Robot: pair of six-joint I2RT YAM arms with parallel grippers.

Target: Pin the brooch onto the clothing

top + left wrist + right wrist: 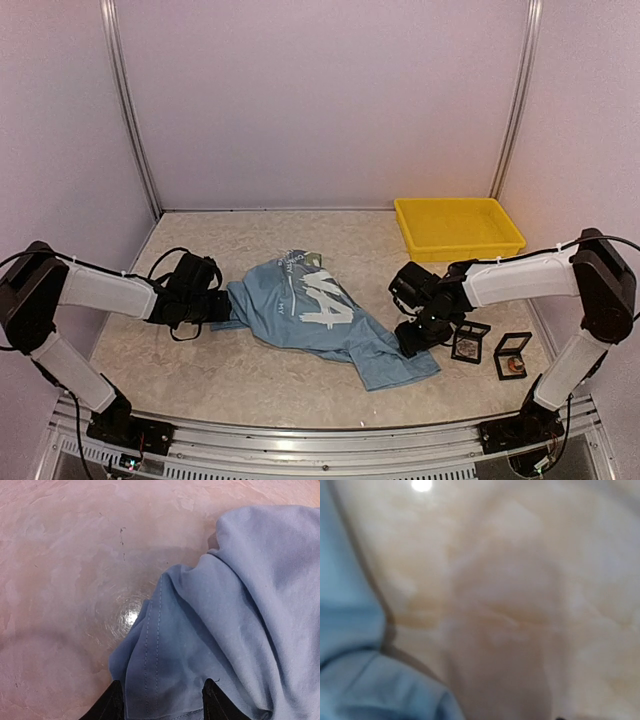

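The light blue T-shirt (318, 312) lies crumpled in the middle of the table, with part of its white lettering showing. My left gripper (222, 306) is at the shirt's left edge. In the left wrist view it (162, 700) is open, and the stitched hem of the shirt (150, 670) lies between the two black fingers. My right gripper (408, 345) points down at the shirt's lower right corner. Its wrist view is blurred, shows only the shirt (365, 690) and the table, and hides the fingers. A small brownish brooch (514, 366) sits in an open black box.
Two small black display boxes (470, 342) (512, 353) lie on the table to the right of my right gripper. A yellow tray (458, 228) stands at the back right. Walls enclose the table on three sides.
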